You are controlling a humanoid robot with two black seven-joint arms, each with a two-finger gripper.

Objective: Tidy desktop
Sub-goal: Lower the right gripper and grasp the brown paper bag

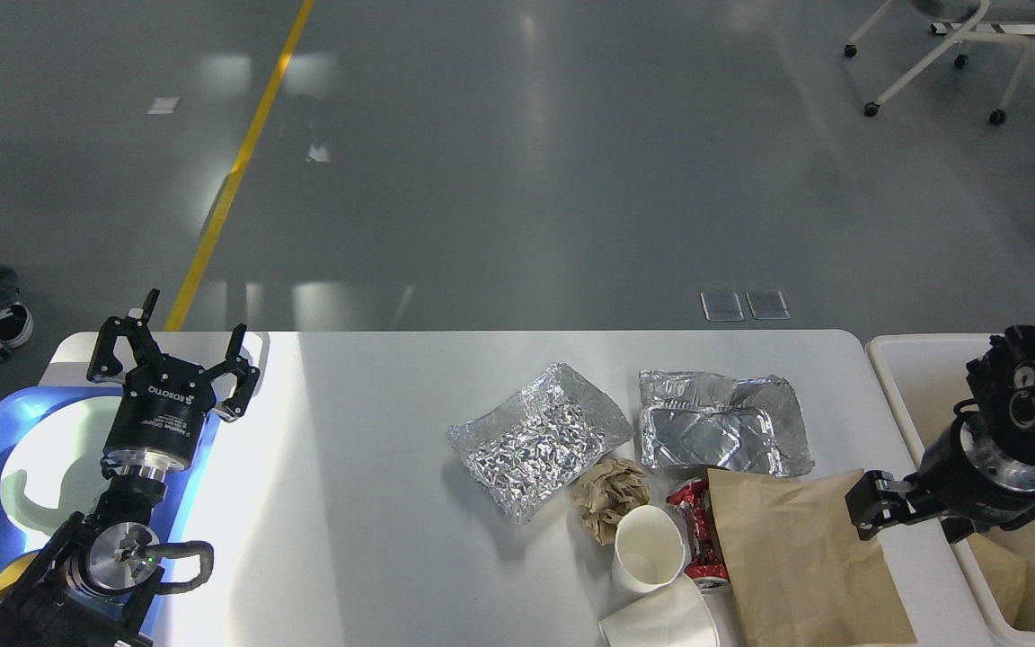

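White desktop (374,503), bare centre, litter toward right edge

Left claw (174,359) level, pointing forward, fingers spread; right claw (877,508) pointing straight down, state unclear.

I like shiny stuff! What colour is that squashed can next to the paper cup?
Red with white markings; the crushed can shows best in the head view.
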